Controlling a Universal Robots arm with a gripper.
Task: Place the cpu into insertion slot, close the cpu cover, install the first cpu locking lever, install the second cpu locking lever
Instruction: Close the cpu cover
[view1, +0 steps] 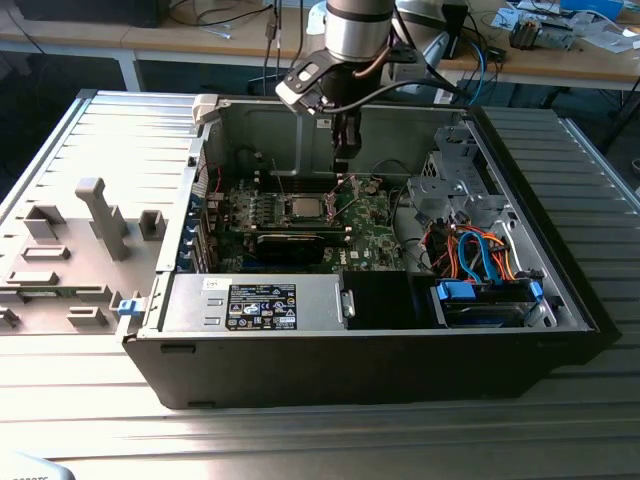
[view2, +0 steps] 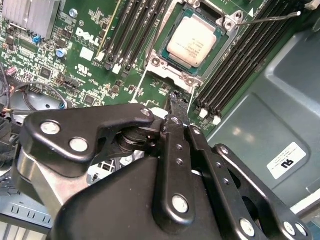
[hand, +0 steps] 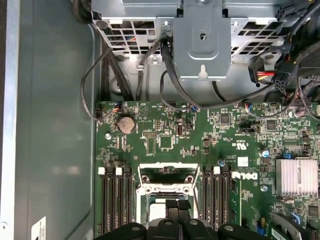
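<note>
Black metal gripper (hand: 177, 205) covers part of the square, silver-rimmed insertion slot (hand: 165, 189) in first wrist view, w/ slot's remainder cut off at pic edge.

ROBOTICS LAB: An opened desktop computer case (view1: 350, 370) lies on a ribbed metal desk (view1: 300, 440) with a robot arm (view1: 355, 30) reaching into it. Wooden desks (view1: 560, 68) along the top of the frame carry cables (view1: 225, 15) and loose hardware (view1: 540, 32).

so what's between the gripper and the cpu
In the second wrist view, the insertion slot's silvery rim and some green board lie between the gripper and the cpu.
</note>
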